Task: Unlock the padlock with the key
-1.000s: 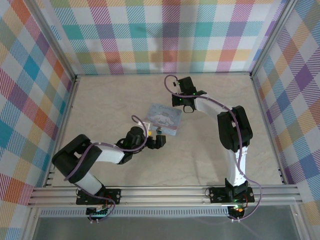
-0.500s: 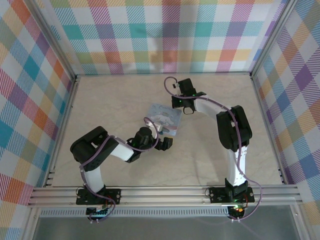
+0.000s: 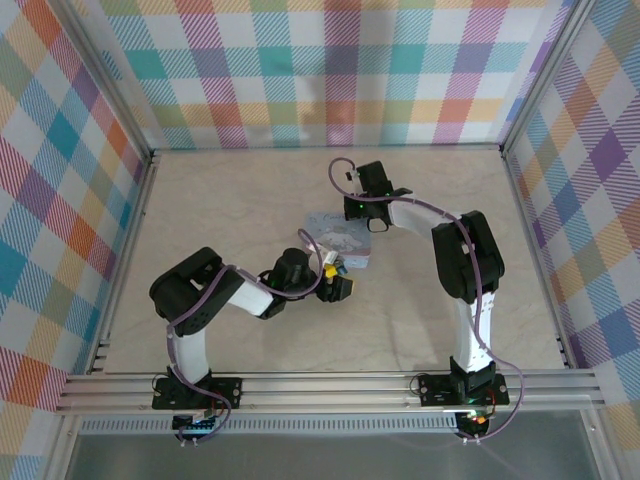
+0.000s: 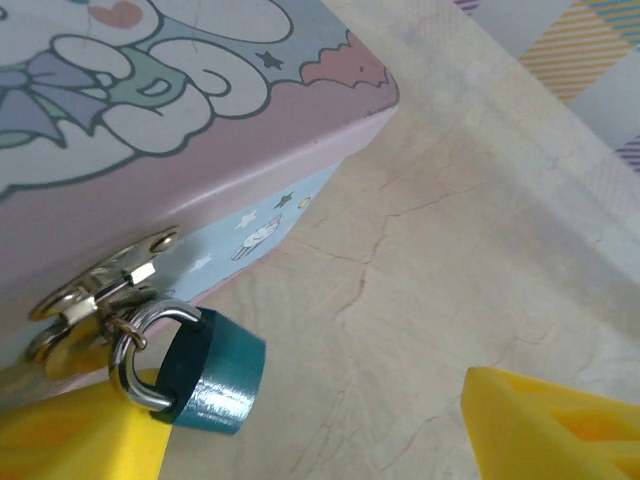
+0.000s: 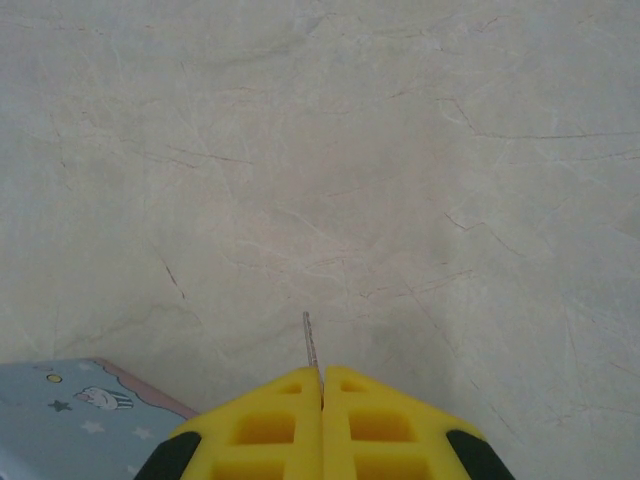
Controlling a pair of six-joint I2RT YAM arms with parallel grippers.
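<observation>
Top external. Cartoon-printed tin (image 3: pixel 347 238) sits near the middle of the surface (image 3: pixel 230 200). Left end effector (image 3: pixel 338 285) is at the tin's near side, and right end effector (image 3: pixel 376 222) is just beside its far right corner. The lock is small but can be made out from up here.

Left wrist. Padlock (image 4: pixel 215 375) hangs by its shackle (image 4: pixel 135 345) from the metal hasp (image 4: pixel 100 285) on the tin's (image 4: pixel 200 100) front wall, with its teal body tilted against the low finger. Left end effector (image 4: pixel 300 425) is released: the jaws stand well apart with nothing clamped, and the lock lies toward one side of the gap.

Judged step: steady the lock so the key can go in. To do it well, centre the gap on the teal body, pinch its flat faces rather than the shackle, leave the bottom end free and turned toward the other arm, and avoid shoving the tin.

Right wrist. Right end effector (image 5: pixel 321 375) is clenched on the key (image 5: pixel 310 345). A thin blade sticks out ahead over bare surface, and a corner of the tin shows at lower left.

Hard to read: the keyhole faces away and is not visible. The key's head is buried between the pads, so the blade's rotation cannot be told. Both yellow fingers are cut off by the frame's lower edge.
</observation>
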